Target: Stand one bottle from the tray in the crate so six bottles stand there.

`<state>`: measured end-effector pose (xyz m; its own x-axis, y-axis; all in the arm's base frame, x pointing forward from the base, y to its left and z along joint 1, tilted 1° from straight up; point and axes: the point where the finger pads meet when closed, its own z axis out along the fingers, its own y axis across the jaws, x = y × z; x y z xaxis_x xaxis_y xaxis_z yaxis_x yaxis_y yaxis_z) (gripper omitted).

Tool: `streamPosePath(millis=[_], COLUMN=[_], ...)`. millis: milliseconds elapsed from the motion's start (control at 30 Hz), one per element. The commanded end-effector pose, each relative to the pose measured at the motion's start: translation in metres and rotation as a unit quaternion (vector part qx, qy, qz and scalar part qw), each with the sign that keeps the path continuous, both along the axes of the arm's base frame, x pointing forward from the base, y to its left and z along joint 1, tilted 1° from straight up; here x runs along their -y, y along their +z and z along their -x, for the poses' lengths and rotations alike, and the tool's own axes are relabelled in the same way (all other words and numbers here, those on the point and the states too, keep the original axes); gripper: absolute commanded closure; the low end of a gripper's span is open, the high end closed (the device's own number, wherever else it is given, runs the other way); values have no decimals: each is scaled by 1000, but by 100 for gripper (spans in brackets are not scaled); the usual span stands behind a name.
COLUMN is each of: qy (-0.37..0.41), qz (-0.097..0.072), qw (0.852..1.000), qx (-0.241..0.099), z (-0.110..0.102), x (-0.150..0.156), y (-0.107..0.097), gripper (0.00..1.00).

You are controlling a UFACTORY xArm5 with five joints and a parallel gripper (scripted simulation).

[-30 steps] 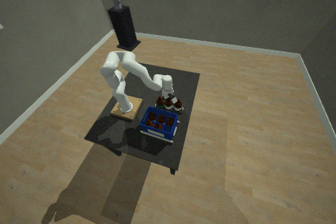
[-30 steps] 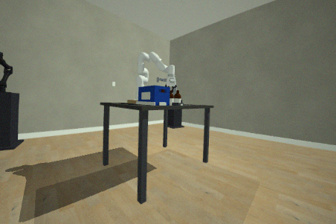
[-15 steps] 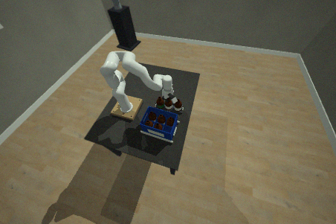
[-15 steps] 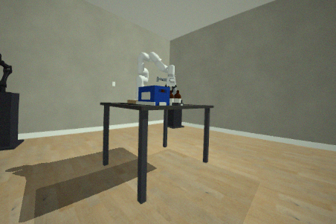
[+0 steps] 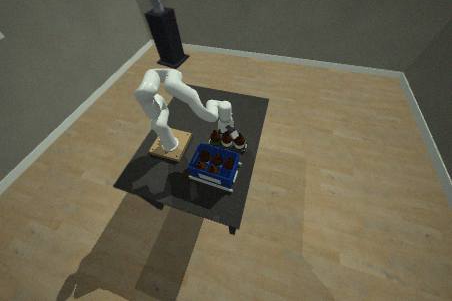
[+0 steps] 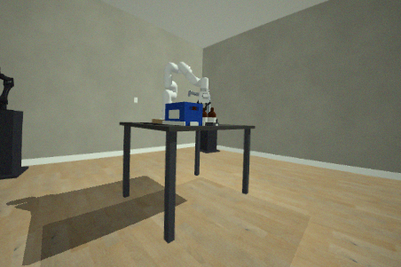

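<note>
The gripper (image 5: 226, 130) is clamped on the middle bottle (image 5: 227, 139) of three on the tray (image 5: 243, 149), near the bench's far right edge, pinching it at the neck so it should lift out upright. The blue crate (image 5: 199, 153) sits just nearer, five bottles in, with one cell apparently free for this one.

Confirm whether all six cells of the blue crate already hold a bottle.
No: the top view shows five brown bottles in the blue crate, and its right-hand cell on the side away from the tray is bare.
</note>
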<state>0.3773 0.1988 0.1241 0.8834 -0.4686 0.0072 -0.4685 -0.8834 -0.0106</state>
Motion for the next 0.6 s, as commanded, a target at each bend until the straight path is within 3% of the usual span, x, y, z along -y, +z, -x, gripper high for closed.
streamPosePath(millis=[0, 567], qy=[0, 0], qz=[-1, -1], qw=[1000, 1000], qx=[2, 2], z=[-1, -2], x=[-1, -1], y=[3, 16], gripper=[100, 100])
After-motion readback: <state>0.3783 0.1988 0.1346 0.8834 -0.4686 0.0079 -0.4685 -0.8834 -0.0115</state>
